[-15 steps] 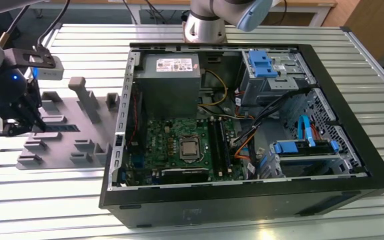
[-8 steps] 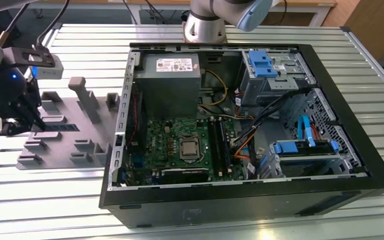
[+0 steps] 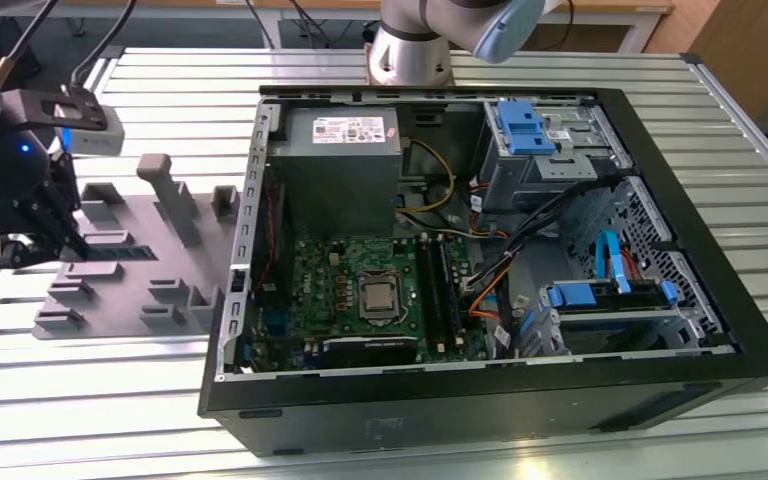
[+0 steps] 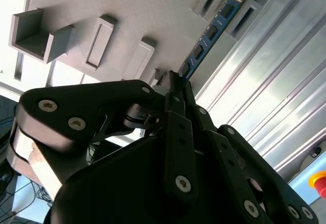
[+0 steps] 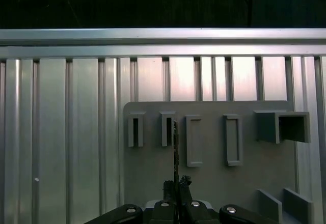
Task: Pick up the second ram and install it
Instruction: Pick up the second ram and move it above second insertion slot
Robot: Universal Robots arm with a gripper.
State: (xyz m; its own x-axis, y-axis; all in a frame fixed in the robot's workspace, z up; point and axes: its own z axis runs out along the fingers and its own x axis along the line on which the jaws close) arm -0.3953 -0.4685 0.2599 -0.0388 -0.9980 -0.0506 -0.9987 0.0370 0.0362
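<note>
Work is only partly done. At the exterior view's left, the gripper [image 3: 40,238] hangs over the grey block [image 3: 131,265] on the metal table [image 3: 104,400]. In the second wrist view its fingers [image 4: 175,132] are pressed together on one end of the memory stick [image 4: 211,28], pinching it. The stick reaches out over the block, between two of the block's little pockets. I cannot tell if it is lifted clear of the block or is touching it.

So the grab looks done. The stick is not yet in the computer, so the carrying and the pushing in are left, I think.

Moving right, the open computer case [image 3: 240,230] lies just beside the block. Its side wall stands between the block and the green board [image 3: 337,285] inside. The long black slots [image 3: 431,290] sit on that board, well apart from the gripper. I cannot tell if any slot is full.

A grey power box [image 3: 337,165] sits above the board. A bunch of wires [image 3: 491,265] lies just beside the slots and could get in the way. Blue holders [image 3: 531,125] are at the far right.
</note>
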